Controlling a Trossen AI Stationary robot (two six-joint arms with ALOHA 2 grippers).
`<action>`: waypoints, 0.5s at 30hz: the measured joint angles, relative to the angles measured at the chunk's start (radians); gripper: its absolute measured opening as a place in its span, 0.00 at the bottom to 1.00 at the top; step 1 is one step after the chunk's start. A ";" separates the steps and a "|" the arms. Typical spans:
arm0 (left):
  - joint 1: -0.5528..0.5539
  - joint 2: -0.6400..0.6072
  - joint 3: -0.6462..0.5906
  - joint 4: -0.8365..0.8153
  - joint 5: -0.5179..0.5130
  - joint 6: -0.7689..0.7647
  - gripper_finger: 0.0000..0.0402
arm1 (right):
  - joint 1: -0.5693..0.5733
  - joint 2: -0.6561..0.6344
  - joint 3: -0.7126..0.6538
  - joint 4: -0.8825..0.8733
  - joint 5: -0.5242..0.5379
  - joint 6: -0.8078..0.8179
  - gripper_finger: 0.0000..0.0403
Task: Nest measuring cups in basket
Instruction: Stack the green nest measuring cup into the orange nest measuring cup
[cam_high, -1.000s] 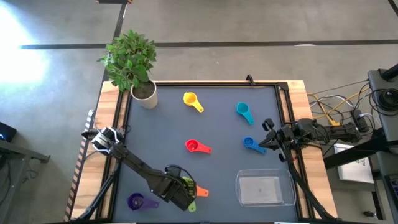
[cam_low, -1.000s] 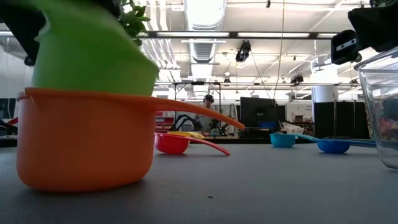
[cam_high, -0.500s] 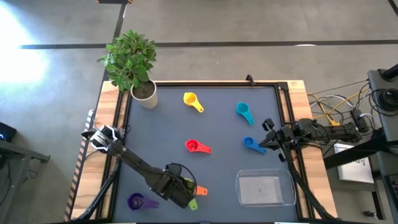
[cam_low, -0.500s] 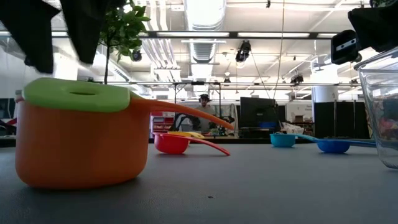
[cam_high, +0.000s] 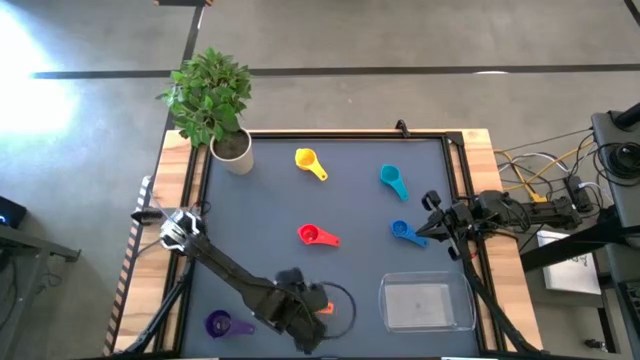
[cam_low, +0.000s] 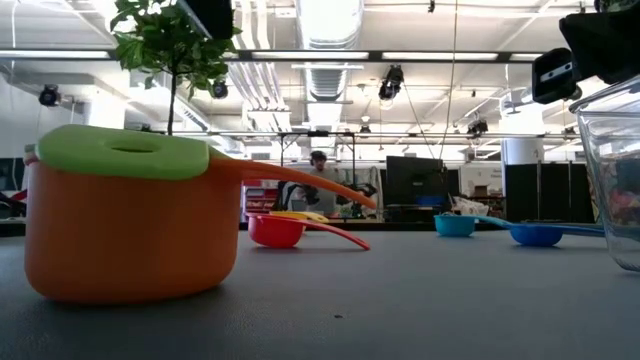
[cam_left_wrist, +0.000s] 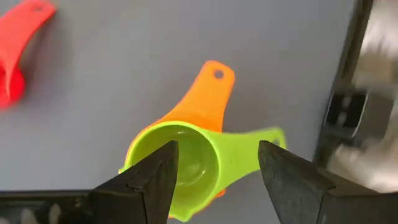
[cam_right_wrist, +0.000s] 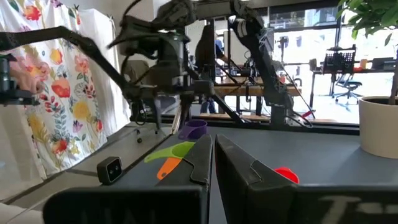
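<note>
Green measuring cup (cam_left_wrist: 186, 165) nested inside the orange measuring cup (cam_left_wrist: 199, 109), near the front edge of the table (cam_high: 350, 215), left of the basket (cam_high: 425, 305). Green rim (cam_low: 120, 152) sitting a little above the orange wall (cam_low: 130, 240) in the low view, orange handle reaching toward the room behind. Green handle and orange handle splayed apart at an angle in the left wrist view.

Left gripper (cam_left_wrist: 214, 168) directly above the nested pair, fingers spread wide to either side of the green cup, touching neither, nothing held. Seen from above as a dark mass (cam_high: 300, 310) covering most of the pair, only a bit of orange showing beside it.

Purple measuring cup (cam_high: 220, 323) at the front-left corner, just left of the left arm. Red measuring cup (cam_high: 310, 235) mid-table, yellow measuring cup (cam_high: 307, 160) farther back, teal measuring cup (cam_high: 390, 178) back right, blue measuring cup (cam_high: 403, 231) right of centre, all apart from one another, none in the basket. Basket at the front right, holding no cup.

Right gripper (cam_high: 432, 222) waiting at the right edge of the table, near the blue cup, fingers (cam_right_wrist: 199, 162) pressed nearly together, holding nothing.

Potted plant (cam_high: 215, 105) at the back-left corner.
</note>
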 joint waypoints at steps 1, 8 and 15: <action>-0.001 0.035 0.051 -0.050 0.001 0.045 0.51 | 0.000 0.000 0.000 0.000 0.000 0.000 0.02; -0.002 0.192 0.257 -0.273 0.010 0.244 0.52 | 0.000 0.001 0.000 0.001 0.000 0.000 0.02; -0.006 0.178 0.180 -0.224 0.105 0.316 0.66 | 0.000 0.001 0.000 0.002 0.006 0.000 0.02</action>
